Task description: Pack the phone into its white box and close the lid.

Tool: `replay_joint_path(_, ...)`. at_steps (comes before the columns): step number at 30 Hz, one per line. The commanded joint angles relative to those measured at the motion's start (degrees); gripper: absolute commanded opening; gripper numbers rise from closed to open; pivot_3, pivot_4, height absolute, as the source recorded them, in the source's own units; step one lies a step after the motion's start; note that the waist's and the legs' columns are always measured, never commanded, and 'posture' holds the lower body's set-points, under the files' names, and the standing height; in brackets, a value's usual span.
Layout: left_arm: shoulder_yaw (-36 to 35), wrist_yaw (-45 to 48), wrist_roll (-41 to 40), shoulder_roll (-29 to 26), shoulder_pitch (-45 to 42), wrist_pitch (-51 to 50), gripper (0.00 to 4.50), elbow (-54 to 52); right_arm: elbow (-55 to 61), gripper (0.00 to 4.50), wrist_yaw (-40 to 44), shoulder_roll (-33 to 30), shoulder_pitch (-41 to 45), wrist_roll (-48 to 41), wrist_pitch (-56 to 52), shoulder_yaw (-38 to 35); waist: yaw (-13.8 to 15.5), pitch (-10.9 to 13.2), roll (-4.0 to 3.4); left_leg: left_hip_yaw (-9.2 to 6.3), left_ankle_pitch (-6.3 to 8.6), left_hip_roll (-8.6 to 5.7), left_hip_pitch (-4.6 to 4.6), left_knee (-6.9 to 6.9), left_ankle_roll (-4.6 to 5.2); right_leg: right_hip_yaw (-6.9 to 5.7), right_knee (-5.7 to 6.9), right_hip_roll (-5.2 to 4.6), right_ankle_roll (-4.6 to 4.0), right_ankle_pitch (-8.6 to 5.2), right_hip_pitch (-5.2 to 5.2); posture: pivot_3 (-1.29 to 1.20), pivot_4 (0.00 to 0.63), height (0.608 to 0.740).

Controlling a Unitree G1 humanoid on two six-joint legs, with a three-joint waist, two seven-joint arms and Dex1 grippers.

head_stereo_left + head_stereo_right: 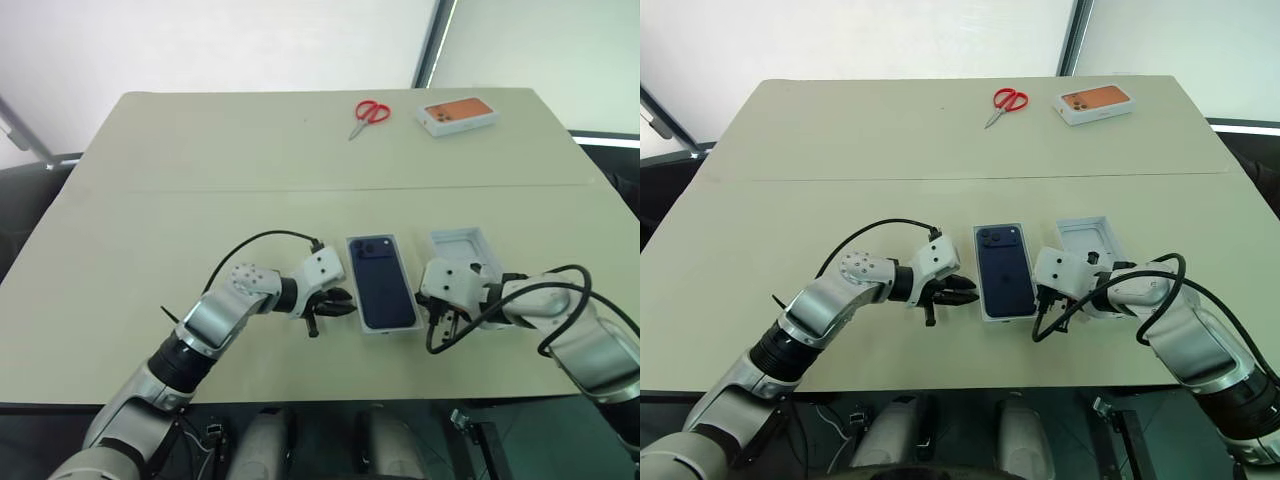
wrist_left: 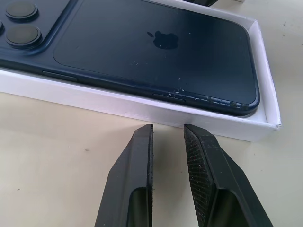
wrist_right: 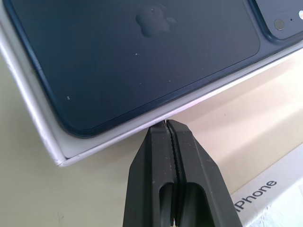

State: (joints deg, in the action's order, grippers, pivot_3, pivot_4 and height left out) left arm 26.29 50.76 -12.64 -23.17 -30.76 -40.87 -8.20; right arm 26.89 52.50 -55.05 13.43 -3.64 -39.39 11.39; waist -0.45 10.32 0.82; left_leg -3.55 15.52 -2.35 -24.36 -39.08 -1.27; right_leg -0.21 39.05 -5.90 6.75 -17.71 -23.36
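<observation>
The phone (image 1: 381, 279) lies back up in the white box (image 2: 142, 108), near the front edge of the table (image 1: 150, 200). It looks a bit tipped, with one long side riding on the box wall, though that is hard to be sure of. So it may need a push to drop flat.

The two grippers sit on either side of the box, likely for that job. The left gripper (image 1: 340, 303) is at the box's 9 o'clock. Its fingers (image 2: 137, 179) are a small way apart and hold nothing. They point at the box's side wall, just short of it. The right gripper (image 3: 168, 130) is at the box's 3 o'clock. It is closed tight and holds nothing. Its tip is right at the other long wall, maybe to stop the box sliding.

The lid (image 1: 464, 246) lies open side up at about 2 o'clock from the box, just behind the right gripper. It is not on yet.

Far back, at 12 o'clock, lie red scissors (image 1: 369, 115) and a box with an orange phone picture (image 1: 458, 115).
</observation>
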Motion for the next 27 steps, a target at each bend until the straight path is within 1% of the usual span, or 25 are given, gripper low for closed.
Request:
replay_joint_path(1, 0.2, 0.2, -0.3, 1.1, -0.3, 0.3, 1.09, -1.2, 2.1, 0.00, 0.7, -0.7, 0.0, -0.8, 1.5, -2.0, 0.0, 0.0, 0.00, 0.00, 0.00, 0.00, 0.00, 0.00, 0.00, 0.00, 0.00, 0.00, 0.00, 0.00, 0.00, 0.00, 0.150, 0.697)
replay_joint_path(6, -2.7, -0.2, -0.8, 0.0, -0.1, 0.3, 1.09, -0.4, 2.3, 0.00, 2.0, -2.8, -0.1, -1.3, 1.4, -5.0, 0.0, 0.0, 0.00, 0.00, 0.00, 0.00, 0.00, -0.01, 0.00, 0.00, 0.00, 0.00, 0.00, 0.00, 0.00, 0.00, 0.150, 0.697)
replay_joint_path(9, -3.8, -0.3, -0.9, -0.8, 0.2, 0.6, 1.09, -0.2, 2.8, 0.00, 3.3, -3.7, 0.2, -3.7, 0.0, -7.5, 0.0, 0.0, 0.00, 0.00, 0.00, 0.01, 0.00, -0.01, 0.00, 0.00, 0.00, 0.01, 0.00, 0.00, 0.00, 0.00, 0.150, 0.697)
replay_joint_path(11, -5.0, -0.7, -0.9, -1.2, 0.4, 0.8, 1.02, 0.1, 2.9, 0.56, 3.8, -3.5, 1.6, -6.5, -3.0, -10.4, -0.1, 0.0, 0.00, -0.01, 0.00, 0.02, 0.00, -0.01, 0.00, 0.00, 0.01, 0.01, 0.00, 0.00, 0.00, 0.00, 0.150, 0.697)
replay_joint_path(12, -5.7, -1.0, -0.9, -1.4, 0.5, 0.8, 1.02, 0.3, 2.9, 0.91, 3.8, -3.2, 2.5, -8.1, -5.3, -11.9, -0.1, 0.0, 0.00, -0.01, 0.00, 0.02, 0.00, -0.01, 0.00, 0.00, 0.01, 0.01, 0.00, 0.00, -0.01, 0.00, 0.150, 0.697)
replay_joint_path(13, -6.5, -1.4, -0.8, -1.6, 0.6, 0.9, 1.02, 0.5, 2.7, 1.34, 3.5, -3.0, 3.5, -9.6, -8.0, -13.3, -0.2, 0.0, 0.00, 0.00, 0.00, 0.02, 0.00, -0.01, 0.00, 0.00, 0.01, 0.00, 0.00, 0.00, -0.01, 0.00, 0.150, 0.697)
replay_joint_path(14, -7.3, -1.7, -0.9, -1.8, 0.8, 1.0, 1.02, 0.7, 2.6, 1.86, 2.8, -2.9, 4.3, -10.3, -10.5, -14.2, -0.1, 0.0, 0.00, 0.00, 0.00, 0.02, 0.01, -0.01, 0.00, 0.00, 0.01, 0.00, 0.00, 0.00, -0.01, 0.00, 0.150, 0.697)
replay_joint_path(15, -7.9, -1.9, -1.0, -1.9, 0.9, 1.1, 1.02, 0.8, 2.6, 2.49, 2.2, -2.9, 4.8, -10.9, -12.3, -14.7, -0.1, 0.0, 0.00, -0.01, 0.00, 0.03, 0.00, -0.01, 0.00, 0.00, 0.01, 0.00, 0.00, 0.00, -0.01, 0.00, 0.150, 0.697)
replay_joint_path(16, -8.8, -1.9, -1.2, -2.0, 1.2, 1.9, 1.02, 0.8, 2.4, 2.89, 0.7, -2.5, 5.4, -11.0, -14.6, -14.9, -0.1, 0.0, 0.00, -0.02, 0.00, 0.03, 0.00, -0.01, 0.00, -0.01, 0.01, 0.00, 0.00, 0.00, -0.01, 0.00, 0.150, 0.697)
replay_joint_path(18, -10.8, -1.6, -2.0, -2.2, 2.1, 3.8, 1.02, 0.4, 1.4, 3.91, -3.2, -1.8, 8.0, -10.7, -24.5, -13.7, -0.1, 0.0, 0.00, -0.02, 0.00, 0.03, 0.00, -0.01, 0.00, -0.01, 0.01, 0.00, 0.00, 0.00, -0.01, 0.00, 0.150, 0.697)
replay_joint_path(19, -12.4, -1.1, -2.9, -2.4, 3.0, 5.5, 1.02, -0.3, 0.0, 4.44, -5.2, 0.4, 9.9, -11.6, -30.6, -13.9, -0.1, 0.0, 0.00, -0.02, 0.00, 0.03, 0.00, -0.01, 0.00, 0.00, 0.01, -0.02, 0.00, 0.00, -0.01, 0.00, 0.150, 0.697)
replay_joint_path(20, -13.5, -0.7, -3.5, -2.4, 3.7, 6.7, 1.02, -0.8, -0.8, 4.44, -6.5, 2.0, 11.4, -12.4, -34.8, -14.2, -0.1, 0.0, 0.02, -0.02, 0.00, 0.02, 0.00, 0.00, -0.01, 0.00, 0.01, -0.04, -0.01, 0.00, -0.01, 0.00, 0.150, 0.697)
replay_joint_path(23, -16.1, 2.1, -4.0, -4.0, 7.1, 15.6, 1.02, -2.9, -1.4, 4.44, -10.2, 6.7, 13.3, -13.6, -45.6, -14.6, -0.1, 0.0, 0.00, -0.02, -0.03, 0.04, -0.01, 0.02, -0.06, 0.01, 0.01, -0.05, -0.01, 0.01, -0.06, 0.00, 0.150, 0.697)
replay_joint_path(25, -16.7, 3.5, -4.2, -4.9, 8.3, 18.5, 1.02, -3.6, -0.8, 4.44, -11.6, 8.4, 14.0, -14.6, -50.0, -15.3, 0.0, 0.0, -0.01, -0.02, -0.15, 0.04, -0.03, 0.07, -0.27, 0.01, 0.00, -0.11, -0.01, 0.01, -0.09, 0.00, 0.150, 0.697)
replay_joint_path(27, -17.5, 5.7, -5.8, -5.8, 9.7, 20.2, 1.02, -4.6, -0.4, 4.44, -12.8, 9.2, 14.1, -15.7, -52.6, -15.5, 0.2, 0.0, -0.02, -0.02, -0.11, 0.00, -0.04, 0.06, -0.19, 0.01, 0.00, -0.15, -0.01, 0.01, -0.07, 0.00, 0.150, 0.697)
